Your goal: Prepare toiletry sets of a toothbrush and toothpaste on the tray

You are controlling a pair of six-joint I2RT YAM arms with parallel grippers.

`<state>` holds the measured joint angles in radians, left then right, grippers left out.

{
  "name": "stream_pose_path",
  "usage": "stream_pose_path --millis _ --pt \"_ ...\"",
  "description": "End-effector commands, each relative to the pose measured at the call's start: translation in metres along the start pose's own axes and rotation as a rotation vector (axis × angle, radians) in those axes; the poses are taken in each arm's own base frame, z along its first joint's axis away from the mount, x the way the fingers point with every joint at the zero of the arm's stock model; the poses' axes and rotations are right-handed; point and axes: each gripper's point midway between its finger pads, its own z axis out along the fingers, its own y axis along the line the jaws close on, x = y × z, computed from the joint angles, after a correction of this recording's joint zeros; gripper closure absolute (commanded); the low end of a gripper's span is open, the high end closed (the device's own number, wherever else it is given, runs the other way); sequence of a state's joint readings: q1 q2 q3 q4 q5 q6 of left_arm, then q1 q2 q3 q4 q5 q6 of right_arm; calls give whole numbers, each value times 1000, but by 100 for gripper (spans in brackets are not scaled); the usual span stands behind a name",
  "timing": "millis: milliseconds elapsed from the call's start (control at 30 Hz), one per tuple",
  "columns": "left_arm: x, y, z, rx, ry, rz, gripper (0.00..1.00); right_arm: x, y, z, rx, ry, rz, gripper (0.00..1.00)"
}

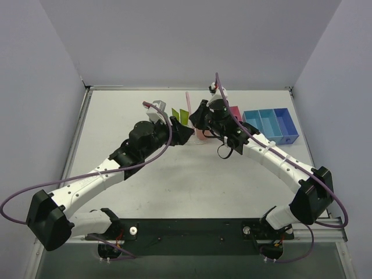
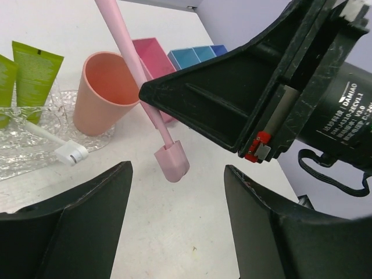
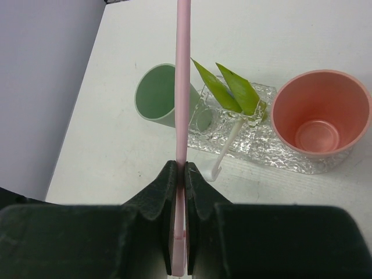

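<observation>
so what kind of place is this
Probably a robot lab test cell: plain grey walls box in a white table, with a left arm and right arm bolted at its near edge.

The top camera is looking down from high above the near edge over the white tabletop (image 1: 192, 174). The left wrist camera is sitting behind the black left fingers (image 2: 87, 221); the right one is peering steeply down past the black right fingers (image 3: 157, 197). Both are sharing a salmon plastic cup (image 2: 99, 110) and a clear bumpy plastic tray (image 3: 256, 148).
</observation>
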<state>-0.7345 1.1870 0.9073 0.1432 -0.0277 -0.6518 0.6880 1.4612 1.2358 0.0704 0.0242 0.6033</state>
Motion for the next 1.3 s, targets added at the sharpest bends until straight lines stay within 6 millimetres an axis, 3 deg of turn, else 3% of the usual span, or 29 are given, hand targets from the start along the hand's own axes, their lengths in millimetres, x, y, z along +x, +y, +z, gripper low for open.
stream_pose_path --millis 0,300,667,967,1033,1133,1167,1233,1267 --pt "-4 -15 10 62 -21 -38 26 -32 18 -16 -46 -126 27 100" --pt "9 -18 23 79 19 -63 30 -29 24 -19 -64 -127 18 100" --pt "13 -21 31 101 30 -85 52 -21 18 -21 -44 -137 13 100" --pt "14 -22 33 108 40 -82 91 -17 10 -28 -32 -151 5 99" --pt "13 -23 33 114 46 -67 100 -19 8 -32 -29 -162 1 96" --pt "15 -18 32 91 58 -34 100 -23 4 -40 -18 -181 -13 77" --pt "12 -18 31 88 55 -21 100 -24 3 -43 -16 -185 -16 65" --pt "11 -9 28 57 71 28 100 -29 -3 -52 -2 -199 -50 54" --pt "1 -6 24 48 56 45 100 -31 -6 -55 5 -202 -66 47"
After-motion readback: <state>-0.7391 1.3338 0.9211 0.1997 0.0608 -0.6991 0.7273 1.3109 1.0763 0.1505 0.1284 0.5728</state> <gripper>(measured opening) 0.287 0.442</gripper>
